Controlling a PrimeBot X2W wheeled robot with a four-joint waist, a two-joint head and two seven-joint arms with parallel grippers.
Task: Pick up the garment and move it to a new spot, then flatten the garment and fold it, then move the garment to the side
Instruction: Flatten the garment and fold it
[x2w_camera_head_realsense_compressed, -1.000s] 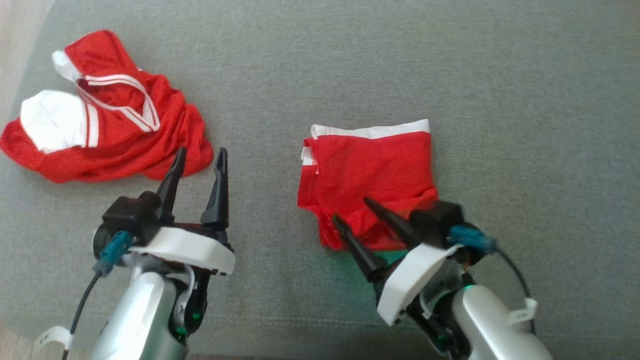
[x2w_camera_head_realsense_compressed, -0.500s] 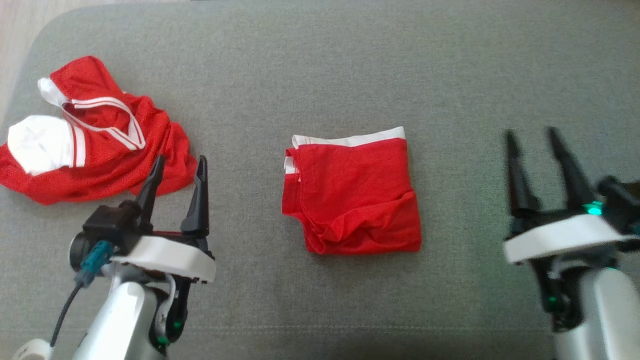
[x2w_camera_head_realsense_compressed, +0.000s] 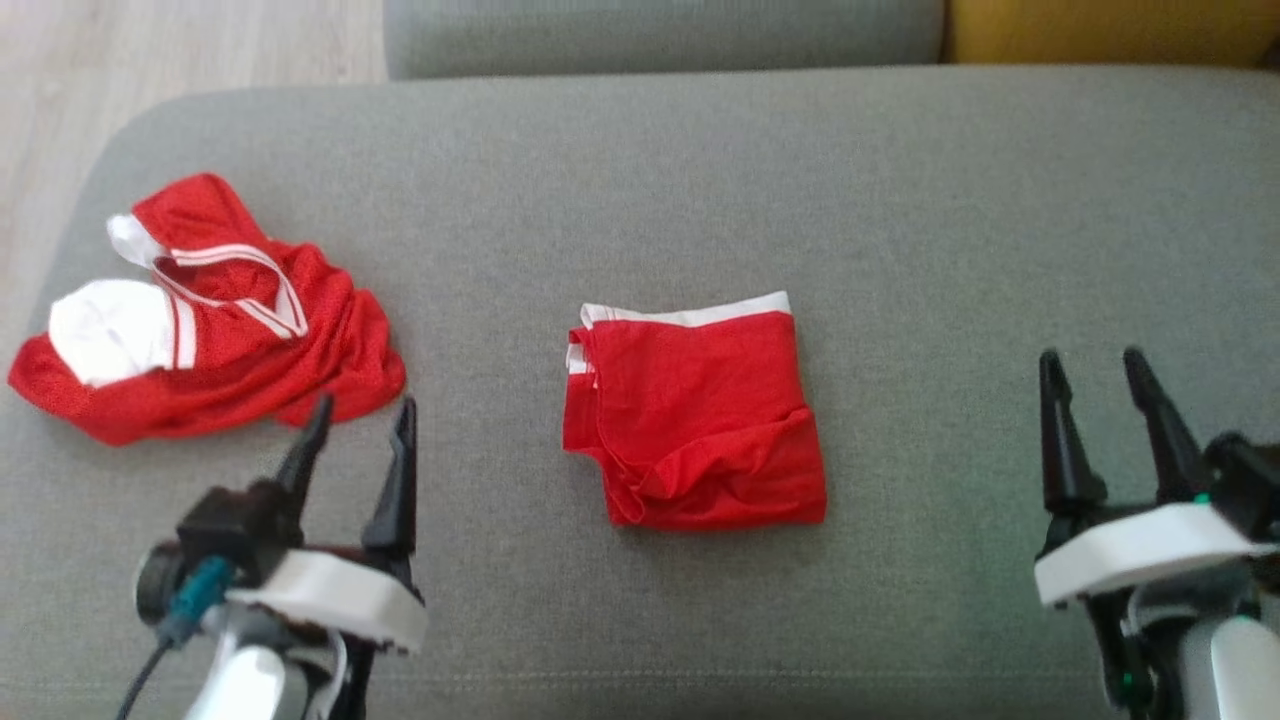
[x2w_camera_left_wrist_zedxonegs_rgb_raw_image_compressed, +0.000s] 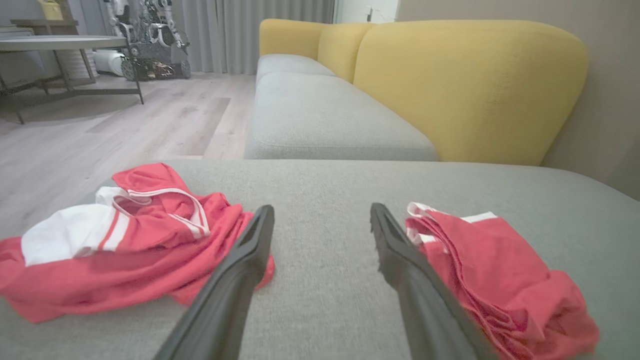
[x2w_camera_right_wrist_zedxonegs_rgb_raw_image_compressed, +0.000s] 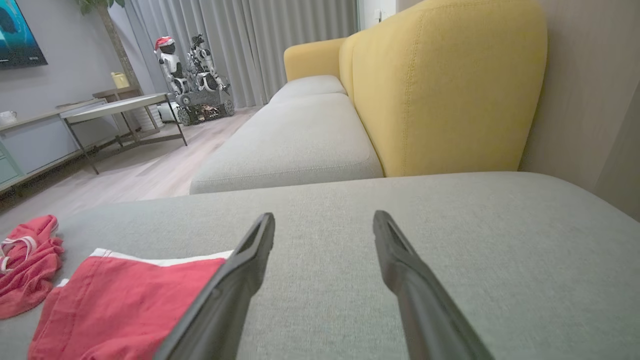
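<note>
Both grippers stood with jaws wide and empty, which read as a pause between steps and not a grasp. The left gripper (x2w_camera_head_realsense_compressed: 363, 405) and the right gripper (x2w_camera_head_realsense_compressed: 1090, 355) hung low over the grey cushion (x2w_camera_head_realsense_compressed: 900, 200), fingers pointing toward the sofa's back. The folded garment (x2w_camera_head_realsense_compressed: 695, 415) lay between them, touched by neither. It sat ahead of the left gripper and to its right, and well apart from the right gripper on that gripper's left. That open ground on either side would give each arm a free approach for sliding the garment aside, the one step that seemed not yet done.

The garment was a roughly square red packet with a white band along its far edge. Stacked layers and a sliver of white showed at the edge nearest the left gripper. Its near edge was rumpled, a soft ridge running toward the corner, so the fold looked loose rather than crisp.

A crumpled jersey (x2w_camera_head_realsense_compressed: 210, 320), red with white trim, lay just ahead of the left gripper and to its left. Its hem may have been brushing one fingertip, though the blur left that unclear.
</note>
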